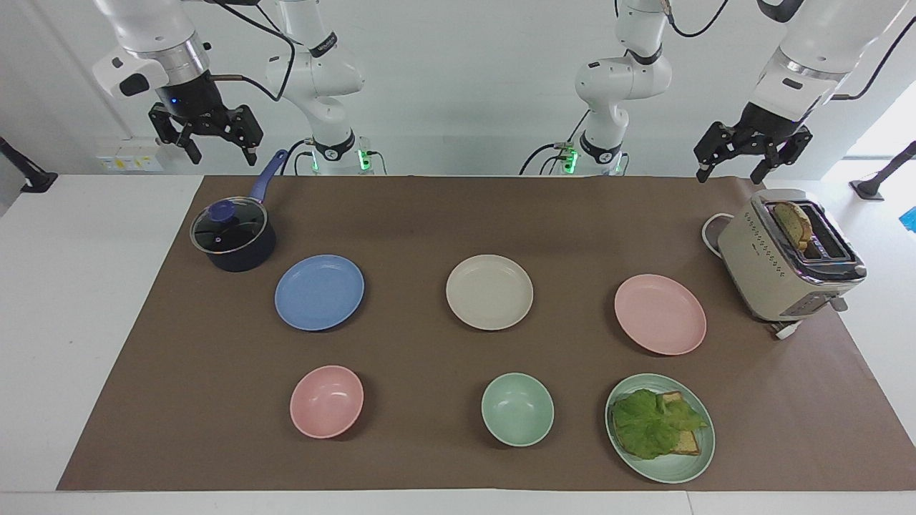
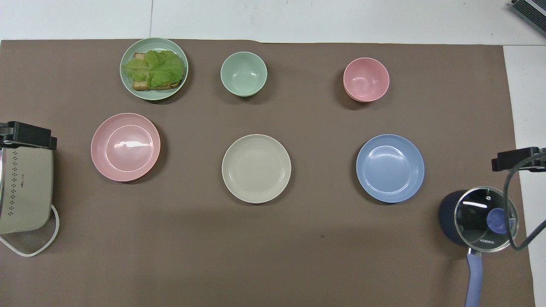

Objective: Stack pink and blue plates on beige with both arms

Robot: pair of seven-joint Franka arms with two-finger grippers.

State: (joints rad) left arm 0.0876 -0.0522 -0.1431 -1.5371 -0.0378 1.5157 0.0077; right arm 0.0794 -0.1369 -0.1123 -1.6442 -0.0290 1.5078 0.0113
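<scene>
Three equal plates lie in a row across the brown mat. The beige plate (image 1: pixel 489 292) (image 2: pixel 256 168) is in the middle. The blue plate (image 1: pixel 319 292) (image 2: pixel 390 168) lies toward the right arm's end and the pink plate (image 1: pixel 660 314) (image 2: pixel 125 146) toward the left arm's end. All three are bare and apart from each other. My right gripper (image 1: pixel 220 154) hangs open and empty, high above the pot. My left gripper (image 1: pixel 731 172) hangs open and empty, high over the mat's edge by the toaster.
A dark pot (image 1: pixel 232 236) with a glass lid stands nearer to the robots than the blue plate. A beige toaster (image 1: pixel 787 265) holding bread stands beside the pink plate. Farther out sit a pink bowl (image 1: pixel 326 401), a green bowl (image 1: pixel 517 409) and a green plate (image 1: pixel 698 458) with lettuce on toast.
</scene>
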